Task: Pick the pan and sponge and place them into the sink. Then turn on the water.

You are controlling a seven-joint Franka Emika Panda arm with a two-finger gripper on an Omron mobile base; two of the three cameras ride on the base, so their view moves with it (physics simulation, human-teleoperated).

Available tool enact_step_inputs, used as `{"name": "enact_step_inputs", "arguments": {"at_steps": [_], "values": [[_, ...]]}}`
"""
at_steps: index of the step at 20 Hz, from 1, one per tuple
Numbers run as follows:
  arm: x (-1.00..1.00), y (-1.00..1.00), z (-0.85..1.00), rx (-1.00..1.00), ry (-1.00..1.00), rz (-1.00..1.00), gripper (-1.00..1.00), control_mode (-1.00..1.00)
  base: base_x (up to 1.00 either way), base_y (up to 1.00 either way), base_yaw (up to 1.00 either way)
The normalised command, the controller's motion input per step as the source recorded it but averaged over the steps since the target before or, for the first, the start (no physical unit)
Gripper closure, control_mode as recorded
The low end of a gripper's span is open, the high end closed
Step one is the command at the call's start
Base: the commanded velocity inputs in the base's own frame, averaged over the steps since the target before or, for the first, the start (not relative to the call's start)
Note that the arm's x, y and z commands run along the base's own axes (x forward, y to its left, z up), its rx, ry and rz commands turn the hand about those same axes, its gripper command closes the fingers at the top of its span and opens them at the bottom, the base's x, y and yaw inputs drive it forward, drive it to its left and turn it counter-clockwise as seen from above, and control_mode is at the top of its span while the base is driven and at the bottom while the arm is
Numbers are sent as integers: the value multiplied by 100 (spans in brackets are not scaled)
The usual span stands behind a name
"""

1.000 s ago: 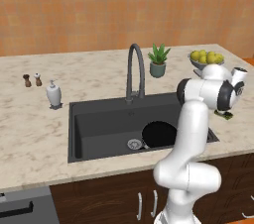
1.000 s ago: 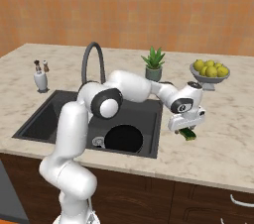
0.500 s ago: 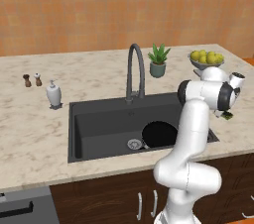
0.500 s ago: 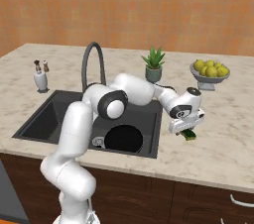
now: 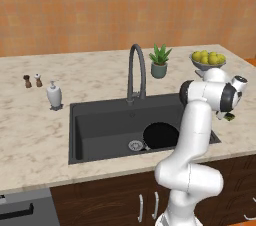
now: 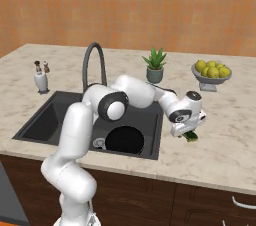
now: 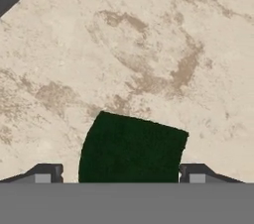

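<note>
The gripper (image 7: pixel 119 174) hangs low over the counter (image 7: pixel 149 44), its spread fingers straddling the sponge (image 7: pixel 130 149), gripping nothing; the pan (image 5: pixel 161 135) lies in the sink (image 5: pixel 100 130).

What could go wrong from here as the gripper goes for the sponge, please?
1. The sponge spans nearly the whole gap between the open fingertips, so a slight offset could land a tip on it.
2. It lies on the counter beside the sink, so a nudge could slide it out of place.
3. Carrying it to the sink, it could land on the pan.
</note>
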Motion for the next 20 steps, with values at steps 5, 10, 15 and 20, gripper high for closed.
{"name": "enact_step_inputs", "arguments": {"at_steps": [5,10,15,20], "values": [[-38,2,-40,-7,-25,0,100,-100,0,0,0],[-22,21,11,-1,-17,5,100,-100,0,0,0],[-21,23,96,0,-5,16,100,-100,0,0,0],[-23,52,100,0,13,11,100,-100,0,0,0]]}}
